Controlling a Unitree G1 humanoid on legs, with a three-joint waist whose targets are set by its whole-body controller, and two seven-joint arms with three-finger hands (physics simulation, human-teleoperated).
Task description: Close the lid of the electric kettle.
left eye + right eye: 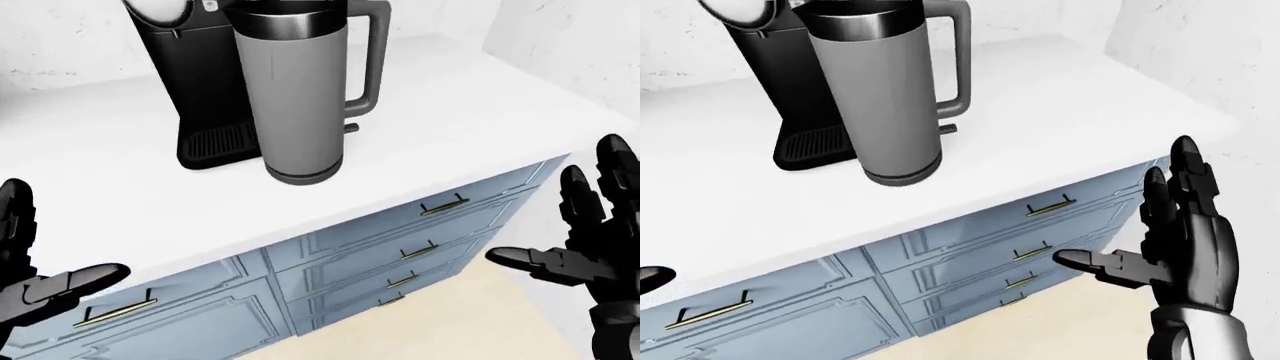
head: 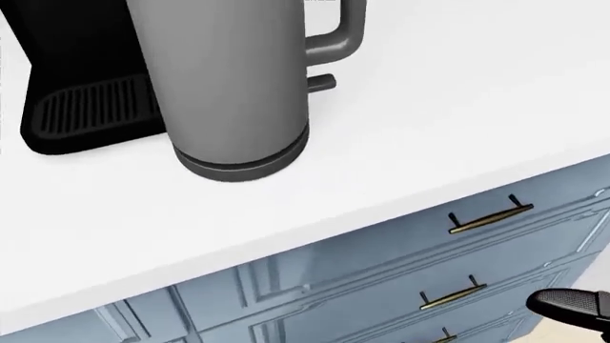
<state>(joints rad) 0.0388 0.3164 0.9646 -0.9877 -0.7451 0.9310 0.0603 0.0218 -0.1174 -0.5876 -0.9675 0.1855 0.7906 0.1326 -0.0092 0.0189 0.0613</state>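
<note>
Bare counter [image 1: 470, 112] lies right of the kettle [image 1: 295, 97]; a coffee machine [image 1: 195, 82] crowds its left.

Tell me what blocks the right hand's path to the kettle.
Nothing visible does. The right hand hangs open below the counter edge, to the view's right; only bare white counter lies between it and the electric kettle.

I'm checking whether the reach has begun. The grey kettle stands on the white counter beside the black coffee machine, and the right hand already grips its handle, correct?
Not quite. The right hand is open and apart from the kettle, down by the blue drawers, as the right-eye view shows. The kettle does stand on the white counter beside the black coffee machine.
</note>
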